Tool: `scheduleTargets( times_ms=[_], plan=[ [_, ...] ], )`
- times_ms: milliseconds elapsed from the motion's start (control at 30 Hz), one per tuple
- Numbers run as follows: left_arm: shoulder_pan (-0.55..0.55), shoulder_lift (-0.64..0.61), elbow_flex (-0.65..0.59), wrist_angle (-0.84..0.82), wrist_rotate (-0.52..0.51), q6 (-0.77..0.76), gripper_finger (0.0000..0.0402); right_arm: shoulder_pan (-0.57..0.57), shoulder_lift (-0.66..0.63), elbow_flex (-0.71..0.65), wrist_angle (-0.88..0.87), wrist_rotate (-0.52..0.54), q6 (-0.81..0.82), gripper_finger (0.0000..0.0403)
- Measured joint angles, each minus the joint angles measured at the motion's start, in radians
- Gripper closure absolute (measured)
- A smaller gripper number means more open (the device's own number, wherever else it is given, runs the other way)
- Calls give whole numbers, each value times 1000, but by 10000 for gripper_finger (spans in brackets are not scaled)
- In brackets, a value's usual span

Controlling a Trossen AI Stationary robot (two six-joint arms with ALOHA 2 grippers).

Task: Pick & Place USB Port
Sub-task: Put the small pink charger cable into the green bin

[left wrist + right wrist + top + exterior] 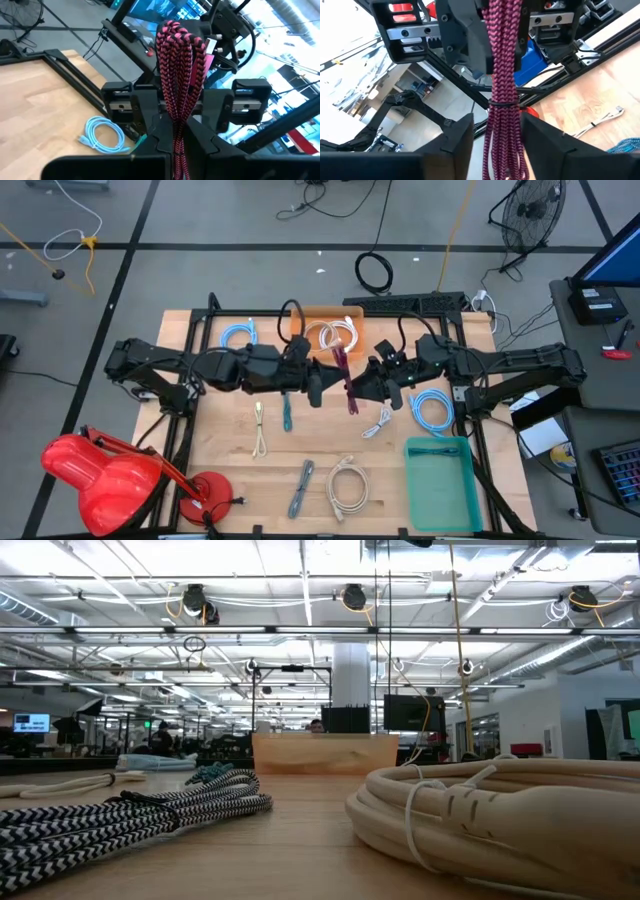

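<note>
From high up, I am looking down on the wooden table [230, 470]. The two arms are meeting over the middle of it. The dark red USB cable [347, 385] is hanging between the left gripper [322, 385] and the right gripper [362, 388], above the table. Other cables are lying around it: a blue cable [432, 408], a white cable [347, 483] and a grey cable [300, 488]. A green tray [440, 490] is sitting at the near right edge, and an orange bin [300, 312] at the far edge. The wood between the tray and the grippers is showing some open room.

The low view is showing no gripper at all. I am only seeing the grey cable [130, 815] and the white cable [500, 805] up close.

In the left wrist view, the left gripper [176, 145] is squeezing the red cable [177, 65] tight. The right gripper [182, 107] is facing it, and the blue cable [102, 135] is lying near the table's frame.

In the right wrist view, the right gripper [495, 135] is standing with a finger on each side of the red cable [502, 75]. The fingers are apart, with a small gap on one side. The left gripper [492, 45] is clamping the cable farther along.
</note>
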Motion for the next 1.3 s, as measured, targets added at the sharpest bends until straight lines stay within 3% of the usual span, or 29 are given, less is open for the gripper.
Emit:
scheduleTargets(
  times_ms=[367, 533, 800, 933, 1100, 1300],
  plan=[
    [0, 0, 0, 5, 20, 0, 382, 0, 0, 0, -1, -25, -7, 377],
    [0, -3, 0, 49, 25, 14, 310, 0, -1, 0, 5, -27, -10, 385],
    [-3, -62, 0, 73, 118, 27, 189, 0, -2, 1, 2, -67, 4, 381],
    [-16, -110, 1, -73, 103, 10, 166, 0, -2, 1, -38, -191, -2, 388],
    [-52, -151, 2, -227, 1, -32, 172, 12, -37, 0, -307, -361, -77, 389],
    [-89, -170, 0, -369, -85, -96, 188, 57, -144, 0, -828, -343, -232, 389]
  ],
)
